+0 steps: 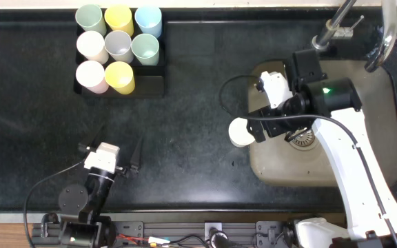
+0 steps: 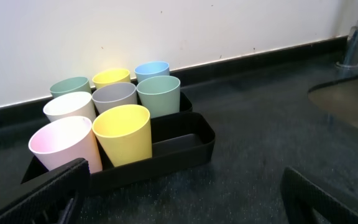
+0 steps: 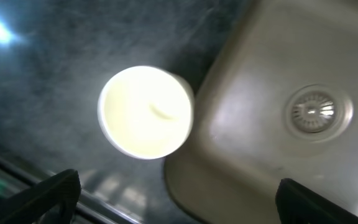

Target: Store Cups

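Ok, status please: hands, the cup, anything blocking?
Both open: left hand facing tray, right hand above cream cup. Cup upright on counter at sink edge, not gripped. Tray has one free slot.

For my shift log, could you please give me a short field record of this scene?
tray: black, on the counter, one corner slot free
cups: eight, upright in the tray
loose cup: cream, upright at the sink edge
right gripper: open, near the loose cup, not touching it
left gripper: open, facing the tray
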Tool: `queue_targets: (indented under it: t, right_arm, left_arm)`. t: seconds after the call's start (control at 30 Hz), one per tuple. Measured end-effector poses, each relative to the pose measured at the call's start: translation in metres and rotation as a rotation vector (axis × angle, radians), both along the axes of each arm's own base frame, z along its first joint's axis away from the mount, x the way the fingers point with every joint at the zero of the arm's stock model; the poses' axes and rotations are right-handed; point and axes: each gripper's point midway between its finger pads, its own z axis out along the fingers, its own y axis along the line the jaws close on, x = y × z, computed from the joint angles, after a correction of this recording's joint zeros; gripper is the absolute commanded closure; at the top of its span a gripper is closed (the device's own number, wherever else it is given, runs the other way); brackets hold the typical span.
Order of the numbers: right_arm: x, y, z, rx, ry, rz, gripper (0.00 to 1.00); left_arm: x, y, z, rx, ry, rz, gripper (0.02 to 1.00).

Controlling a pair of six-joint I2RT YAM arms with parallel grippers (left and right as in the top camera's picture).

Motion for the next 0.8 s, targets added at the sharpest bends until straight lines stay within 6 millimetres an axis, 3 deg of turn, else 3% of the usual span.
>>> queue_targets:
  t: [0.3,0.8]
  right_arm:
    - [0.024,-0.012,-0.041,-0.13,0.057,0.013,0.003]
    - [0.033,0.0,-0.073,-0.161,0.111,0.061,0.003]
  left_arm:
    - [0.0,0.0,0.0,0.0,0.0,0.0,0.018]
    - [0.0,0.0,0.0,0.0,0.0,0.0,0.018]
